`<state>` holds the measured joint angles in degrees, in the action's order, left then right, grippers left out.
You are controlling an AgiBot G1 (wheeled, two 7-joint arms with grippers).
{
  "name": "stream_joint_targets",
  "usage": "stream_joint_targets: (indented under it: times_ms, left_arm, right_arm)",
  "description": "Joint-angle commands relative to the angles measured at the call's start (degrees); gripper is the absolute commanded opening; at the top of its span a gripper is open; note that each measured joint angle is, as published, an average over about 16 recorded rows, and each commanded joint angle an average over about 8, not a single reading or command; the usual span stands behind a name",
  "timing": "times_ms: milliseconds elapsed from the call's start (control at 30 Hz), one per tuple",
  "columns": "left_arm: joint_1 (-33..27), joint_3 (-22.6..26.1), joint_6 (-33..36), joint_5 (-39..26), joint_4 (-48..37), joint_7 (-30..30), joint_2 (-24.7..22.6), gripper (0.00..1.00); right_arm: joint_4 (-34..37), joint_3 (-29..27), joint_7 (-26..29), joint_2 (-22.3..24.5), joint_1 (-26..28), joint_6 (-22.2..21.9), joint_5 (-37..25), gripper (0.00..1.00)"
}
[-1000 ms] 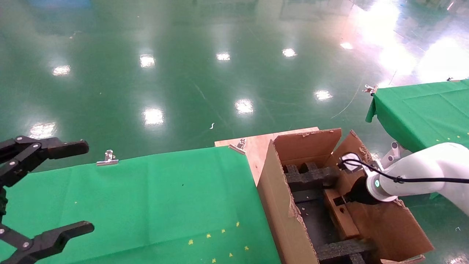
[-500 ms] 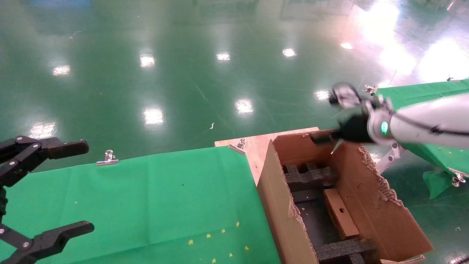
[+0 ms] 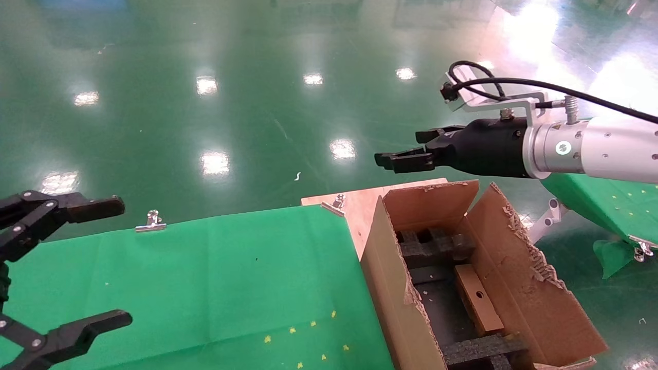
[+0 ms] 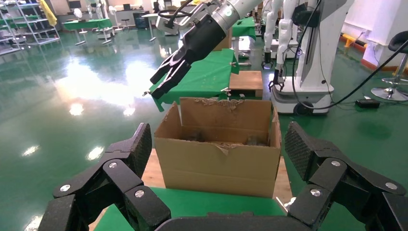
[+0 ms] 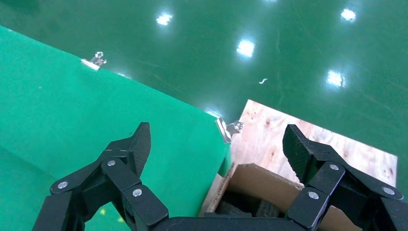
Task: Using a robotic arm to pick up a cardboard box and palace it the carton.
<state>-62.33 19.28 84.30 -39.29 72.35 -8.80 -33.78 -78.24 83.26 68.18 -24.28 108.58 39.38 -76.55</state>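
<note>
The small cardboard box (image 3: 478,298), with a round hole in its top face, lies inside the large carton (image 3: 514,288) between black foam inserts (image 3: 437,247). My right gripper (image 3: 402,149) on the white arm is open and empty. It hangs in the air above the carton's far flap. The right wrist view shows its jaws (image 5: 219,147) wide apart over the carton's corner (image 5: 269,185). My left gripper (image 3: 119,262) is open and empty, parked over the green table's left end. The left wrist view shows the carton (image 4: 219,163) from the side and the right gripper (image 4: 163,82) above it.
The green cloth table (image 3: 205,277) lies left of the carton, with metal clips (image 3: 151,222) on its far edge. A wooden board (image 3: 360,203) bears the carton. A second green table (image 3: 606,203) stands at the right. Other robots (image 4: 308,48) stand far behind.
My right gripper let go of the cardboard box inside the carton, then rose out and moved up and to the left. The box stays in the carton. The left arm has not moved.
</note>
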Motion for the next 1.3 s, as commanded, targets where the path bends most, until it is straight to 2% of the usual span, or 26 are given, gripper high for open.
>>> stream_joint_targets:
  times_ms: [33, 167, 300, 1300]
  left_arm:
    - [0.0, 0.0, 0.0, 0.0, 0.0, 0.0, 0.0, 1.00]
    - [0.0, 0.0, 0.0, 0.0, 0.0, 0.0, 0.0, 1.00]
    - [0.0, 0.0, 0.0, 0.0, 0.0, 0.0, 0.0, 1.00]
    - [0.0, 0.0, 0.0, 0.0, 0.0, 0.0, 0.0, 1.00]
  right_arm:
    - [-0.2, -0.3, -0.6, 0.2, 0.3, 0.6, 1.3, 1.00]
    - [0.1, -1.1, -1.0, -0.1, -0.6, 1.0, 1.0, 1.00]
    - [0.3, -4.2, -3.7, -0.6, -2.7, 3.2, 2.7, 1.00]
    - [2.6, -37.8, -32.3, -6.0, -26.3, 26.2, 19.8, 1.00]
